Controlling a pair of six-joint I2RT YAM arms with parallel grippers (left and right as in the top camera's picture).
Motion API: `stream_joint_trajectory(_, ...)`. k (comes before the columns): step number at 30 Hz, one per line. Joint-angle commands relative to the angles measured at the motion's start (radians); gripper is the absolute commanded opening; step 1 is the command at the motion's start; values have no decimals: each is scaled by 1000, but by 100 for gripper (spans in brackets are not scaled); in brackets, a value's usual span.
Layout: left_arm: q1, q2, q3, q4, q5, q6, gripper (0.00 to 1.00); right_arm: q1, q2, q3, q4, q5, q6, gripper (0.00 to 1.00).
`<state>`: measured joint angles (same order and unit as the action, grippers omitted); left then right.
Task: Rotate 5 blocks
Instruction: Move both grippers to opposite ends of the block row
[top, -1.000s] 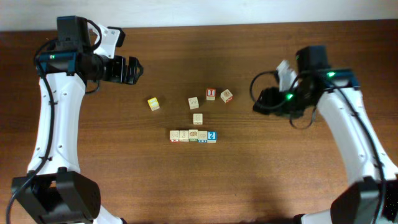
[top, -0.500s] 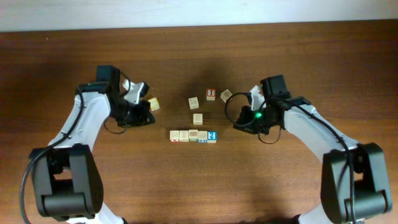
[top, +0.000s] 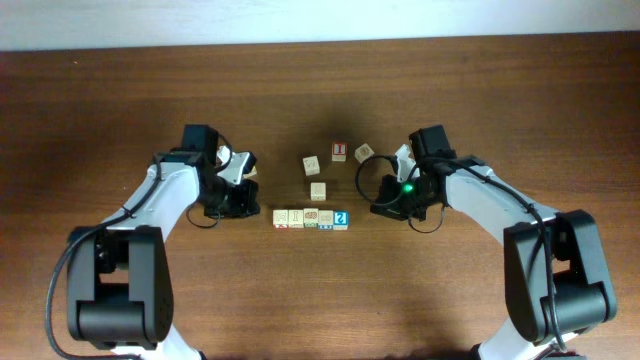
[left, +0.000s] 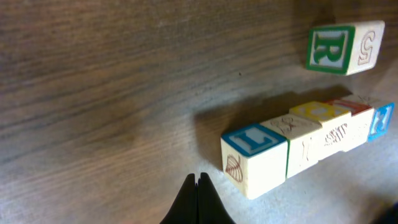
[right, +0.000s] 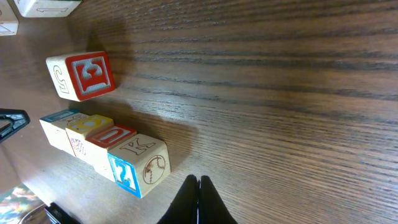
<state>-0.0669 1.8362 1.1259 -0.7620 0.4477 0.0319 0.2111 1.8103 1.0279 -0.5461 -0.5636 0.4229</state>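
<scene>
Five cream blocks (top: 311, 217) lie in one touching row at the table's middle. The right end block (top: 341, 218) carries a blue "2" (right: 138, 165); the left end block (left: 255, 155) has a blue-framed side. My left gripper (top: 243, 203) sits low just left of the row, its tips (left: 199, 180) shut with nothing between them and a short gap to the end block. My right gripper (top: 378, 207) sits just right of the row, tips (right: 199, 182) shut and empty, close to the "2" block.
Loose cubes lie behind the row: a pale one (top: 318, 190), another (top: 312, 164), a red-bordered cube (top: 339, 151) and one more (top: 363, 153). A green "R" cube (left: 345, 48) shows in the left wrist view, a red-framed cube (right: 81, 76) in the right.
Both arms have swung in from the table's sides and dropped to the two ends of the row. Both grippers have shut. The blocks have not moved.
</scene>
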Motion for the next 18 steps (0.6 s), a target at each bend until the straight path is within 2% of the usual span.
stream_joint_trajectory(1, -38, 16, -30, 37, 19, -17, 0, 7, 10, -11, 4, -9, 5, 4)
stream_joint_trajectory(3, -67, 16, -30, 65, 65, -23, 0, 7, 10, -11, 4, -9, 5, 4)
stream_joint_trajectory(7, -107, 17, -30, 86, 32, -90, 0, 7, 10, -11, 4, -9, 5, 4)
stream_joint_trajectory(13, -108, 17, -30, 91, 25, -92, 0, 11, 10, -11, 0, -20, 5, 4)
stream_joint_trajectory(15, -108, 17, -30, 74, -21, -159, 0, 23, 10, -11, 0, -20, 5, 4)
stream_joint_trajectory(18, -110, 17, -34, 68, -18, -178, 0, 24, 11, -11, 1, -16, 5, 4)
